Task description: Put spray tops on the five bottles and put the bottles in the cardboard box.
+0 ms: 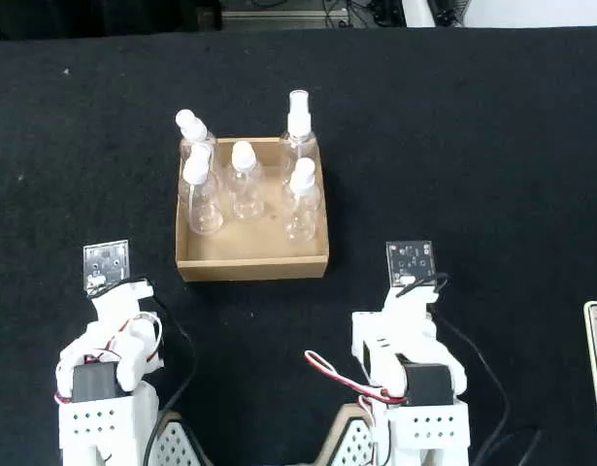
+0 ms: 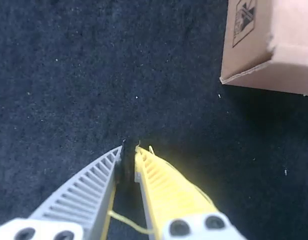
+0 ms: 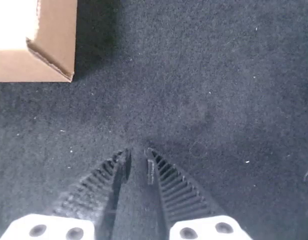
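I see five bottles (image 1: 245,184) with spray tops standing in the cardboard box (image 1: 251,268). My left gripper (image 2: 127,149) and right gripper (image 3: 137,153) are both clenched, empty, over the black table (image 1: 473,146).

The 5 bottles (image 1: 246,189) looked clear, glossy plastic with white plastic spray tops (image 1: 243,153); the cardboard box (image 1: 251,265) was matt brown card, on black, fuzzy cloth (image 1: 453,146).

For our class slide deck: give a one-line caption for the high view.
Five spray-topped bottles stand in the cardboard box; left arm and right arm sit folded nearby.
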Motion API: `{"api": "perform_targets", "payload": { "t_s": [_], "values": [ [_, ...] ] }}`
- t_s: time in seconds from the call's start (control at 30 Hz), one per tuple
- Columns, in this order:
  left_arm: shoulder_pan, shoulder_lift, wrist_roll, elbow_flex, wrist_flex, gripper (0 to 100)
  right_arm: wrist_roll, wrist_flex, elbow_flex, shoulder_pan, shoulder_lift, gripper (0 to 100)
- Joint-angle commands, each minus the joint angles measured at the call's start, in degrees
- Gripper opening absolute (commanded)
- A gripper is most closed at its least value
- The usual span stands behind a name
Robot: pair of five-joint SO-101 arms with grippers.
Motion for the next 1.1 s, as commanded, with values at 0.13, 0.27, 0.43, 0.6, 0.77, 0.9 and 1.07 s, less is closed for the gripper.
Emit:
{"api": "perform_targets", "payload": {
  "t_s": [0.13, 0.27, 0.43, 0.6, 0.77, 0.9, 1.07],
  "values": [
    [0.1, -0.1, -0.6, 0.6, 0.3, 3, 0.3, 0.4, -0.3, 1.1, -5.7, 1.8],
    [0.7, -4.2, -0.4, 0.7, 1.5, 3, 0.3, 0.4, -0.3, 1.1, -5.7, 1.8],
    [0.7, -4.6, -0.3, 0.7, 2.5, 3, 0.3, 0.4, -0.3, 1.1, -5.7, 1.8],
    [0.7, -4.7, -0.3, 0.7, 2.5, 3, 0.3, 0.4, -0.3, 1.1, -5.7, 1.8],
    [0.4, -4.4, -0.2, 0.7, 2.5, 3, 0.3, 0.4, -0.3, 1.1, -5.7, 1.8],
    [0.4, -4.4, -0.2, 0.7, 2.5, 3, 0.3, 0.4, -0.3, 1.1, -5.7, 1.8],
    [0.4, -4.4, -0.2, 0.6, 2.5, 3, 0.3, 0.4, -0.3, 1.1, -5.7, 1.8]
  ]
}}
